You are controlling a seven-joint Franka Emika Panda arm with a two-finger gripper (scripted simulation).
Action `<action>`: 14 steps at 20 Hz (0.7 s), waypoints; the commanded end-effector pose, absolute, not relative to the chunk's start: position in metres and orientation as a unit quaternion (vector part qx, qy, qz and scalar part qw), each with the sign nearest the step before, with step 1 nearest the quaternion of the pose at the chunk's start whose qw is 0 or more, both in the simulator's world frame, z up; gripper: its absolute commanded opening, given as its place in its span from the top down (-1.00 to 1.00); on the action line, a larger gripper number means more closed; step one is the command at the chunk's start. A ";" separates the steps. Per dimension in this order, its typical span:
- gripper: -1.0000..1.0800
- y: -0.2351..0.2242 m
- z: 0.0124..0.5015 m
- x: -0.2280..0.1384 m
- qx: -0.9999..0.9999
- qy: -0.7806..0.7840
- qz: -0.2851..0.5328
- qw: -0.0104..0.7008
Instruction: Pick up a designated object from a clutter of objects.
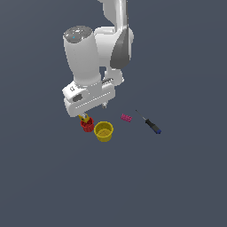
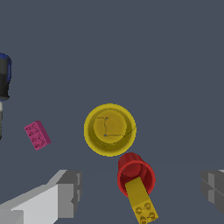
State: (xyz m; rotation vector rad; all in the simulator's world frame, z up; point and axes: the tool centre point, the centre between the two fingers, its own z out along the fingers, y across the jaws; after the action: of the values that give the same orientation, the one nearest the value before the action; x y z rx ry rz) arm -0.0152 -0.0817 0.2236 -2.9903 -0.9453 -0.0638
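Arm: white Panda arm [image 1: 95, 53] reaches down from the top of the frame, wrist over the clutter.
Gripper: gripper [image 1: 93, 111] hangs just above the red cup; one fingertip shows near its far end, finger spacing hard to judge.
Yellow piece: small yellow-orange piece [image 1: 82, 118] pokes out under the hand, touching the red cup's rim.
Red cup: red cup [image 1: 87, 125], upright, just beside the yellow cup.
Yellow cup: yellow cup [image 1: 104, 131], upright, open mouth up.
Pink brick: pink studded brick [image 1: 126, 118], between yellow cup and screwdriver.
Screwdriver: blue-handled screwdriver [image 1: 151, 124], lying flat, farthest toward the exterior view's right.
Floor: plain dark grey floor [image 1: 177, 186].
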 end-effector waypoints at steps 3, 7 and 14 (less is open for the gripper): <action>-0.92 -0.098 0.208 -0.025 -0.940 -0.340 -0.017 0.001; -0.92 -0.112 0.195 -0.034 -0.928 -0.373 -0.014 0.000; -0.92 -0.135 0.172 -0.052 -0.903 -0.430 -0.008 0.000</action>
State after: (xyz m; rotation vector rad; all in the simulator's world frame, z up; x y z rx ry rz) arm -0.0481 -0.1304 0.1769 -2.8548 -1.3117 -0.0289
